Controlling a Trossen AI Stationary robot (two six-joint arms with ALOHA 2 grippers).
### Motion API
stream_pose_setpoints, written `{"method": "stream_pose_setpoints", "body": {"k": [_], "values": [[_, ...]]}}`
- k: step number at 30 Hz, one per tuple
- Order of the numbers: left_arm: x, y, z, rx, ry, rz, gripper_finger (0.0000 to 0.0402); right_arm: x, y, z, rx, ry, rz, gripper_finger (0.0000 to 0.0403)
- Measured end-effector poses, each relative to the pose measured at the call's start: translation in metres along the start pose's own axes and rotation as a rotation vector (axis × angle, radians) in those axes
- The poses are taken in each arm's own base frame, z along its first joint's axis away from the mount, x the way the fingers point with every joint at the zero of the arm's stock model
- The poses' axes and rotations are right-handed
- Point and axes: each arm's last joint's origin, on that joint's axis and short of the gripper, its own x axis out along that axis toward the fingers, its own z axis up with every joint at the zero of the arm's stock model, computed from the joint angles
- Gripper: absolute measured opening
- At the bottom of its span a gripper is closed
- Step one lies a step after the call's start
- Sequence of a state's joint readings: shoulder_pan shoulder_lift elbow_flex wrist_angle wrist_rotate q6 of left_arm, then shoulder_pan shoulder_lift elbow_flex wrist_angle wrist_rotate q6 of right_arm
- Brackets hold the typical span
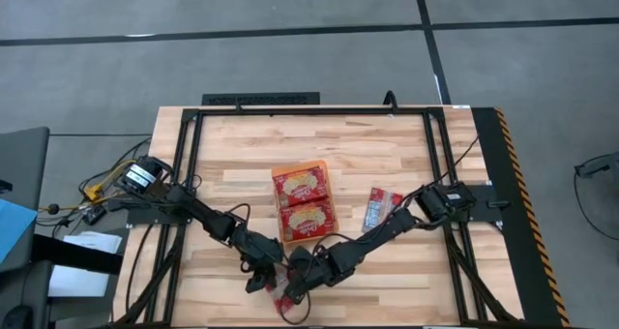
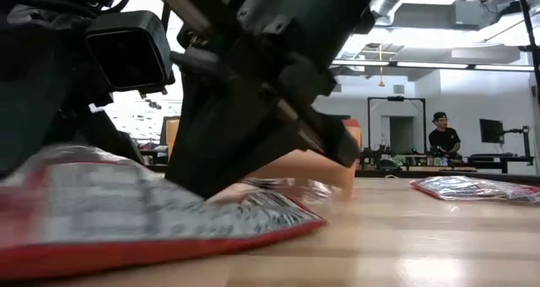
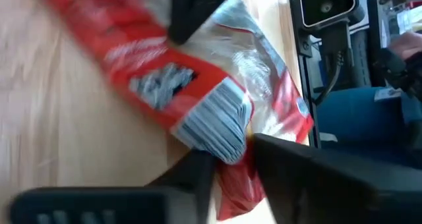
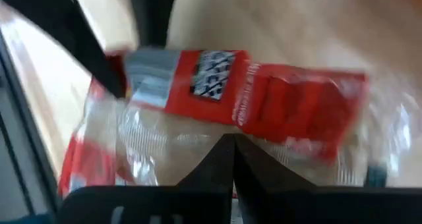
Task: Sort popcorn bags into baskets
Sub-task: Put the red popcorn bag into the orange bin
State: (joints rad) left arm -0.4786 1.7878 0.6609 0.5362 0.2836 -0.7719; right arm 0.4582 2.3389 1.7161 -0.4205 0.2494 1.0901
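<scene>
Both grippers, left (image 1: 259, 281) and right (image 1: 290, 292), crowd bottom centre over glossy crinkled red packet (image 1: 286, 303), mostly hidden; left fingers closing, right shut. Orange basket (image 1: 302, 170) holds two packets.

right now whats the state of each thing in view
orange basket: filled, two popcorn bags picture-side up
lone packet: flat on the table right of the basket, print side up
near-edge packet: on the table, both arms on it
left jaws: closing on near-edge packet
right jaws: shut on near-edge packet
</scene>
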Motion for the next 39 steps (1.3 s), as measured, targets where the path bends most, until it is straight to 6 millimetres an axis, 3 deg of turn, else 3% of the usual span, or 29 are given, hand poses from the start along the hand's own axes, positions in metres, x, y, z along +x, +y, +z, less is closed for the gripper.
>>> {"method": "stream_pose_setpoints", "body": {"k": [4,7,9,13,19,22,28,33,39], "values": [[0.000,0.000,0.001,-0.035,-0.006,0.002,0.0017,-0.009,0.002,0.006,-0.012,-0.025,0.007,0.0023],[0.000,-0.001,0.002,-0.093,-0.010,-0.013,0.0011,-0.027,0.002,0.010,-0.044,-0.017,-0.007,0.0013],[0.000,-0.004,0.003,-0.136,0.004,-0.055,0.0007,-0.049,0.005,0.014,-0.055,-0.017,-0.007,0.0010],[-0.003,-0.015,0.004,-0.204,0.025,-0.142,0.0003,-0.113,0.013,0.017,-0.052,-0.069,-0.016,0.0020],[-0.021,-0.045,0.021,-0.217,-0.051,-0.240,0.0000,-0.196,0.011,-0.004,-0.009,-0.197,-0.084,0.0029],[-0.041,-0.063,0.032,-0.188,-0.097,-0.300,0.0000,-0.221,0.006,-0.020,0.006,-0.233,-0.126,0.0019],[-0.099,-0.071,0.056,-0.108,-0.109,-0.135,0.0000,-0.238,-0.003,-0.053,-0.006,-0.197,-0.225,0.0014],[-0.148,-0.063,0.079,0.009,-0.140,0.146,0.0000,-0.234,-0.008,-0.068,-0.014,-0.176,-0.316,0.0035],[-0.174,-0.040,0.106,0.159,-0.135,0.274,0.0000,-0.231,-0.013,-0.062,-0.069,-0.168,-0.373,0.0032]]}}
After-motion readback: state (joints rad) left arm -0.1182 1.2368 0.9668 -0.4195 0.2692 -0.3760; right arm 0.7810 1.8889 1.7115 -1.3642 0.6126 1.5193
